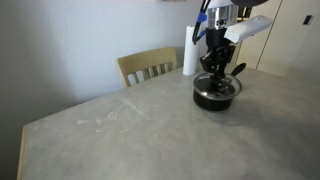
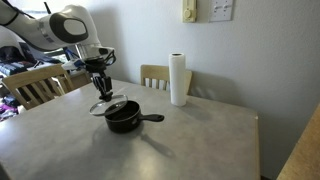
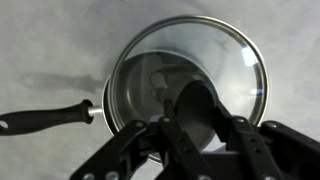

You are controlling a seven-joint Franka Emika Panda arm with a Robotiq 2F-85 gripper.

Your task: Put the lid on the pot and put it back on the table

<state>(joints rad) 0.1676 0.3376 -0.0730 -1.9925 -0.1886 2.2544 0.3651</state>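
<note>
1. The round clear glass lid (image 3: 200,50), metal-rimmed with a black knob (image 3: 195,105) at its centre, is probably stiff, fairly heavy for its size and breakable. The glass and rim look slick, so the knob is the sensible place to hold it, and it wants setting down gently, not dropping.
2. The claw (image 3: 198,128) has its two fingers drawn in on that knob from either side, partly closed, and carries the lid beneath it.
3. In an exterior view the lid (image 2: 110,104) hangs tilted directly under the claw (image 2: 99,86), low over the small, black, shallow round pot (image 2: 126,122). I cannot tell whether its lower rim touches the pot's rim.
4. The wrist view shows the lid off-centre over the pot, shifted away from the long black handle (image 3: 45,118) that sticks out sideways.
5. The pot (image 1: 215,98) stands on the light grey, stone-look table (image 1: 100,130), nearer the edge with the wooden chair (image 1: 148,66) than the opposite edge, and close to the white paper towel roll (image 1: 190,52).
6. By my judgement, the lid needs levelling and lowering until its rim seats evenly on the pot.
</note>
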